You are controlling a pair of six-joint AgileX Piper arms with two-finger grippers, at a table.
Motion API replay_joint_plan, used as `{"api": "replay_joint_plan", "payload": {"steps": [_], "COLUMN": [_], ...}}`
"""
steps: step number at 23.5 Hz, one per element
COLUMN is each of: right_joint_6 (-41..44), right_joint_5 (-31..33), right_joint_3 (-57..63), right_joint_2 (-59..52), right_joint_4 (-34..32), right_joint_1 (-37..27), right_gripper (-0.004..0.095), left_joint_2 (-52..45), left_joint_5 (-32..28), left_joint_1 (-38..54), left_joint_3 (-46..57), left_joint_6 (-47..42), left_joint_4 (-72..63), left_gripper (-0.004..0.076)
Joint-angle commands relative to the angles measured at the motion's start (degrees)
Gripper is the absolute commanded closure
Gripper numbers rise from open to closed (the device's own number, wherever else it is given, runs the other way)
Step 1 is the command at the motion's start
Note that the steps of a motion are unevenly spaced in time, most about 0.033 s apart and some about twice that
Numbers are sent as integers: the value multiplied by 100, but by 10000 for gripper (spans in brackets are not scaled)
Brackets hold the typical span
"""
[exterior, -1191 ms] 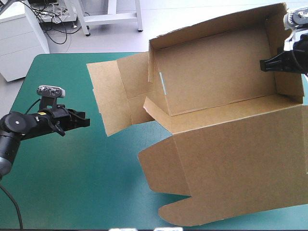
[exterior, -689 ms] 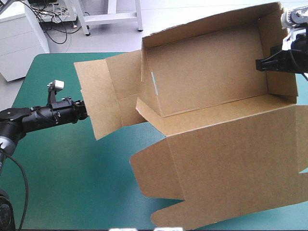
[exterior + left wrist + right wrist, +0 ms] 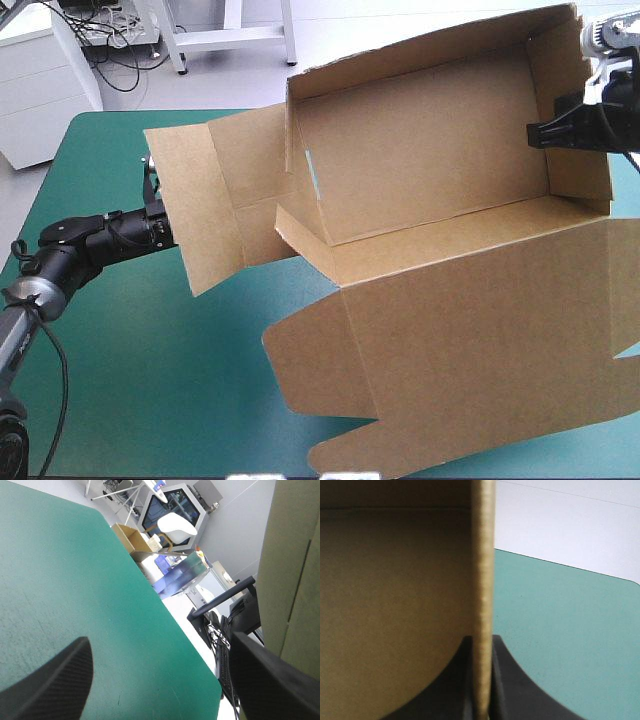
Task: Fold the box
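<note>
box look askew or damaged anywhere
The box is held skewed above the table, its left end flap splayed outward, untucked, by the open left gripper. The right gripper pinches its right wall. No tears show.

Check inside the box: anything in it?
Nothing loose: bare brown board inside the box. The right gripper clamps its right wall, one finger inside. The table under it is covered.

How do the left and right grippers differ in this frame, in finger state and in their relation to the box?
The left gripper is open, with nothing between its fingers; the right gripper is shut on the box. The left gripper sits beside the box's outspread side flap; the right gripper holds the raised wall at the opposite end. Both have black fingers.
</note>
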Motion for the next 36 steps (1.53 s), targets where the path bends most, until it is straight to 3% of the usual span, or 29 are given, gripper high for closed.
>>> {"api": "replay_joint_plan", "payload": {"steps": [1,20,28,36], "right_joint_6": [-5,274,357,851], "right_joint_5": [-2,-675,-1010,-1165], "right_joint_3": [-90,351,351,351], "right_joint_2": [-142,139,139,235], "right_joint_4": [247,290,176,-640], "right_joint_1": [-29,-19,454,846], "right_gripper": [931,929,924,924], "left_joint_2": [-199,-199,-199,-199], "left_joint_5": [681,681,681,681], "left_joint_1": [-80,-865,-938,-938], "left_joint_3": [-292,-1087,-1496,-1595], "left_joint_6": [109,185,99,31], "left_joint_4": [-633,-766,-769,-769], "left_gripper": [183,183,183,183]}}
